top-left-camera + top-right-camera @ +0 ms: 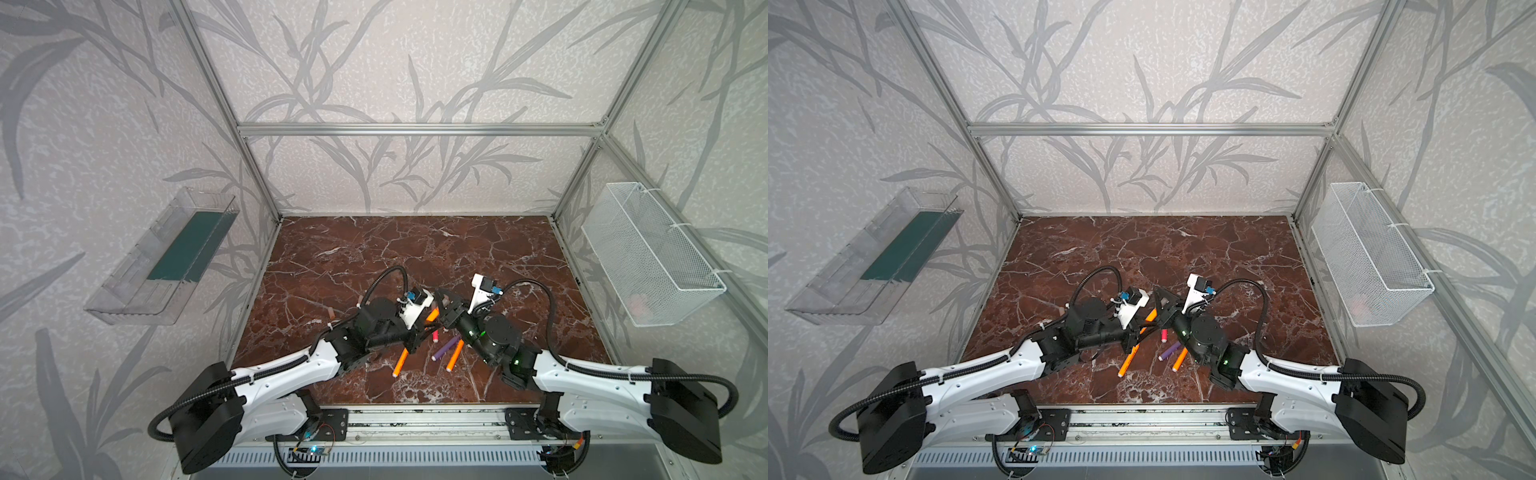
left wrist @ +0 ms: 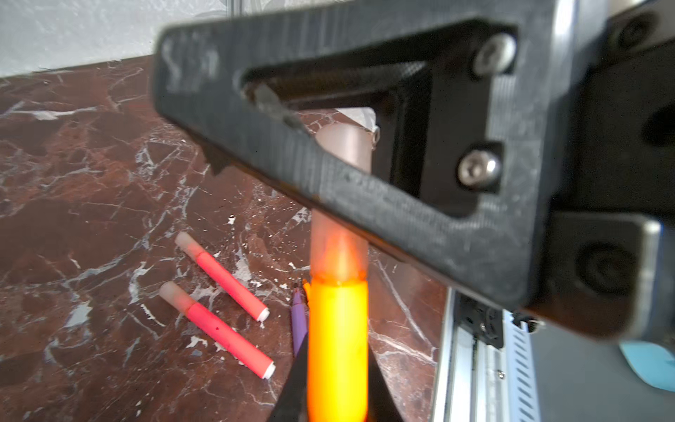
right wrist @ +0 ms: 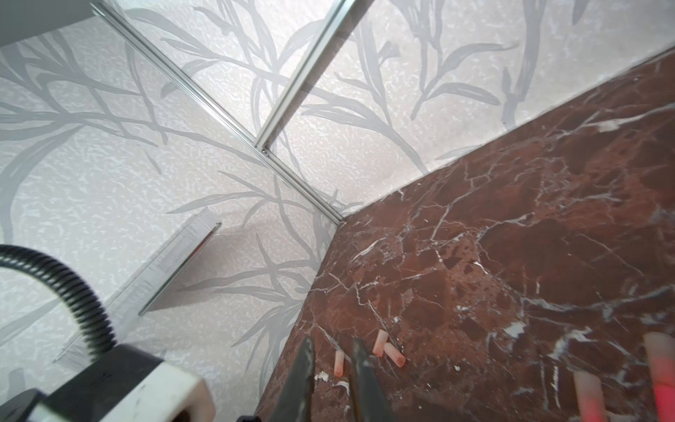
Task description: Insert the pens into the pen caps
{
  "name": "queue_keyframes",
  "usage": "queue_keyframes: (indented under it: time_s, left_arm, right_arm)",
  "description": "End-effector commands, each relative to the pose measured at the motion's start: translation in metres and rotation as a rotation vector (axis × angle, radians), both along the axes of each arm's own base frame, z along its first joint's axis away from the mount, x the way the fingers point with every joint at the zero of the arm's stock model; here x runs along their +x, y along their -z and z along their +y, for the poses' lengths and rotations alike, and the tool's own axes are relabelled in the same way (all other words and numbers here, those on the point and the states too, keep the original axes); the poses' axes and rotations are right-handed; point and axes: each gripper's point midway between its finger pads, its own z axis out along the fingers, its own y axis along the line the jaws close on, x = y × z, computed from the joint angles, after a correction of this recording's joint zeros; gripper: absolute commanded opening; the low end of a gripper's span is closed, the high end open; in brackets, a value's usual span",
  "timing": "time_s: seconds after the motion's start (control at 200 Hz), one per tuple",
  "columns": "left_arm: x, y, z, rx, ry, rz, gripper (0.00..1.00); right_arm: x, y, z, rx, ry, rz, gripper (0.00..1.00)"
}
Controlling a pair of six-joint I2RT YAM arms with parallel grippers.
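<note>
1. My left gripper point(image 2: 338, 383) is clamped on an orange pen point(image 2: 338, 339). My right gripper point(image 3: 331, 347) is closed across a cap point(image 2: 338, 244), with its jaw crossing just ahead of my left fingertips.
2. I judge the step to be seating. The pen's tip glows through the cap, and the cap's rim looks to meet the orange barrel.
3. The next move calls for one last straight push along the pen. I then let go of the cap first and lay the pen down clear of the others.
4. Two pink pens point(image 2: 219, 281) lie on the table point(image 1: 415, 249) below and to one side of my left gripper. Both are capped.
5. A purple pen point(image 2: 298, 325) lies just beside the held pen, with its dark tip apparently bare.
6. Two more orange pens point(image 1: 401, 362) lie under and between my wrists. I cannot tell whether they are capped.
7. Three loose caps point(image 3: 380, 343) lie beyond my right fingertips, two of them touching. Reaching them means pulling my right arm back and around my left wrist, which crowds that path.
</note>
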Motion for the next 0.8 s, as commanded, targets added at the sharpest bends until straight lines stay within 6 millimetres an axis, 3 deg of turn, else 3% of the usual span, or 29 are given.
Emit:
queue_keyframes:
  time_s: [0.0,0.145,0.33,0.49,0.65,0.8]
  left_arm:
    - [0.057,-0.093,0.025,-0.238,-0.263,-0.121,0.0]
    - [0.072,-0.094,0.04,-0.203,-0.379,-0.172,0.0]
    - [0.087,-0.092,0.057,-0.149,-0.505,-0.225,0.0]
    - [0.092,-0.09,0.062,-0.12,-0.554,-0.257,0.0]
    - [0.081,-0.086,0.055,-0.122,-0.48,-0.241,0.0]
    - [0.053,-0.077,0.036,-0.148,-0.303,-0.185,0.0]
  right_arm:
    - [-0.054,0.057,0.049,-0.197,-0.285,0.083,0.0]
    - [-0.063,0.074,0.058,-0.272,-0.222,0.196,0.0]
    - [-0.084,0.083,0.079,-0.273,-0.235,0.261,0.0]
    - [-0.09,0.084,0.093,-0.278,-0.251,0.27,0.0]
    - [-0.078,0.071,0.071,-0.252,-0.154,0.206,0.0]
    - [-0.072,0.052,0.05,-0.252,-0.101,0.126,0.0]
